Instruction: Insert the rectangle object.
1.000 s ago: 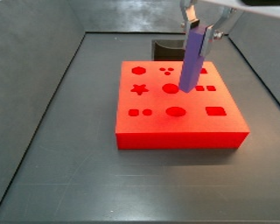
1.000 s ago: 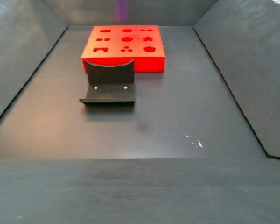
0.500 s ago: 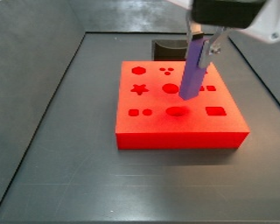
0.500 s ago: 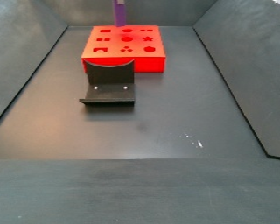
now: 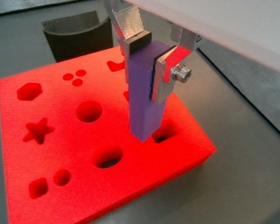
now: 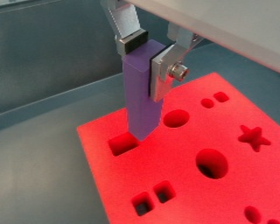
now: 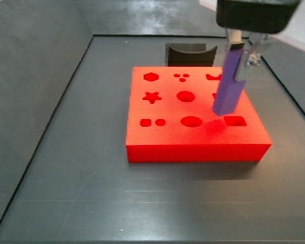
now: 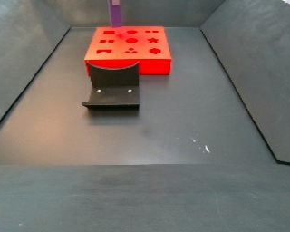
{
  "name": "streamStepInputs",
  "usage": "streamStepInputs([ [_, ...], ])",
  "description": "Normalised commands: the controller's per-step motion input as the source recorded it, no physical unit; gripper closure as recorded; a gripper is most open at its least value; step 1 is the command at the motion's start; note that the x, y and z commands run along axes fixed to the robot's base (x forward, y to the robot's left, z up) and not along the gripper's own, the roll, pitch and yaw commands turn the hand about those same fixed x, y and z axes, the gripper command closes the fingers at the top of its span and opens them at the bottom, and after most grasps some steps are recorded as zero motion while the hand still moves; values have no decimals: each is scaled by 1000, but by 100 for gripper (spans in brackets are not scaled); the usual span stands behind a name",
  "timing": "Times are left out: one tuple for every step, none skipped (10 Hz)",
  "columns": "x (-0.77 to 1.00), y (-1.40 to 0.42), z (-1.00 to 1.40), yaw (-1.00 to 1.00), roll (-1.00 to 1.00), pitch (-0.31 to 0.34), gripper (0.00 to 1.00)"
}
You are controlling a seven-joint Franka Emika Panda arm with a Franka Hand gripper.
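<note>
My gripper (image 5: 149, 54) is shut on the purple rectangle object (image 5: 146, 98) and holds it upright over the red block (image 5: 73, 131). In both wrist views the bar's lower end hangs just above the block's top, beside a rectangular hole (image 6: 123, 145) near the block's corner. In a side view the bar (image 7: 229, 88) hangs under the gripper (image 7: 240, 53) with its tip by the rectangular hole (image 7: 236, 121) on the red block (image 7: 193, 119). In a side view only the bar's lower part (image 8: 115, 13) shows, behind the block (image 8: 130, 49); the gripper is out of that frame.
The dark fixture (image 8: 112, 90) stands on the floor next to the red block; it also shows in a side view (image 7: 189, 51) and in a wrist view (image 5: 76, 33). Grey walls surround the dark floor (image 8: 159, 136).
The gripper has carried the purple bar across the red block's top, from over the round holes toward the rectangular hole near the corner, and has come lower.
</note>
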Motion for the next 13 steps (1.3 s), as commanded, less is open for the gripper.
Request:
streamStepInputs([
  [434, -106, -194, -371, 353, 114, 100],
  [246, 0, -169, -537, 330, 93, 100],
  [46, 0, -106, -714, 284, 60, 100],
  [-6, 0, 89, -926, 129, 50, 100],
  [0, 0, 323, -951, 0, 81, 100],
  [0, 0, 309, -900, 0, 76, 100],
  [277, 0, 91, -677, 0, 87, 100],
  [237, -54, 0, -74, 31, 141, 100],
  [71, 0, 0, 0, 0, 19, 100],
  [280, -83, -223, 0, 1, 0, 100],
  [411, -194, -197, 0, 0, 40, 100],
  [269, -177, -134, 0, 0, 56, 100],
  [254, -177, -111, 0, 0, 43, 100],
])
